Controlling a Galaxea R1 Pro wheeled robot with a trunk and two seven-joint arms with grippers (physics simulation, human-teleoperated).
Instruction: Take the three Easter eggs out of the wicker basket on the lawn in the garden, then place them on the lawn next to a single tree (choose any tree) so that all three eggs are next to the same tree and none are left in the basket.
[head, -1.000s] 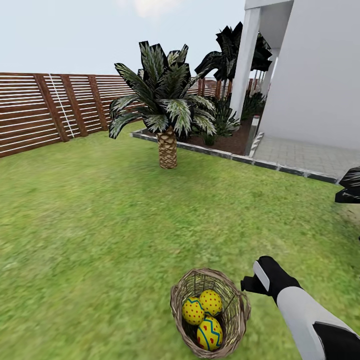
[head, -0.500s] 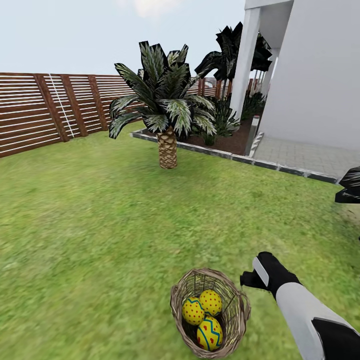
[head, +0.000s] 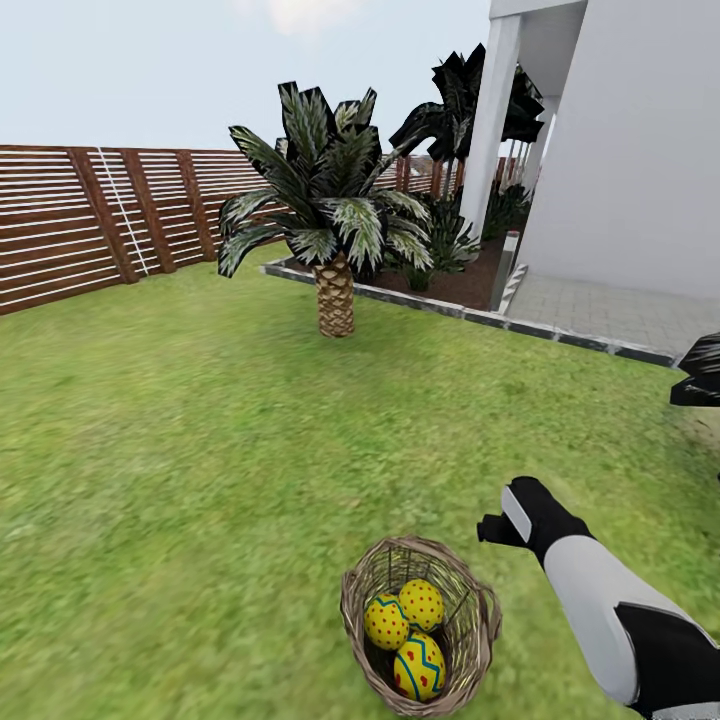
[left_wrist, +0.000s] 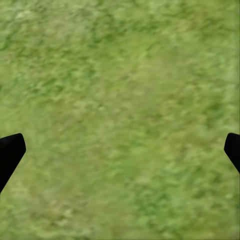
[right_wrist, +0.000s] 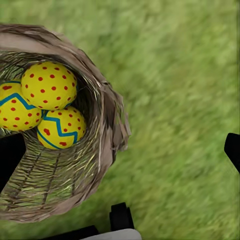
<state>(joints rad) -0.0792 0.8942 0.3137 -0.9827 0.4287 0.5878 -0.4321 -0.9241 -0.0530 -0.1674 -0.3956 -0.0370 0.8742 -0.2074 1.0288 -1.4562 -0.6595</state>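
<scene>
The three Easter eggs (head: 406, 630) all lie inside the wicker basket (head: 480, 620), clustered together at the lower centre of the head view; in the right wrist view they sit at the left of the frame, touching one another against the basket wall. The basket rests on the lawn (head: 180, 450). The right pincer (head: 497, 528) hangs just beside the basket, at its upper right in the head view, apart from the rim and the eggs. In the right wrist view its two fingertips (right_wrist: 232, 149) stand at opposite edges of the frame, so it is released and holds nothing. The left pincer (left_wrist: 120, 150) is likewise spread wide over bare grass. A short palm (head: 333, 250) with a scaly trunk stands at the upper centre, well apart from the basket, before a slatted fence (head: 90, 225) and a white building (head: 630, 140). Assessment: no part of the task is complete. No egg has been removed, and all three removals and all three placements beside one tree remain.
</scene>
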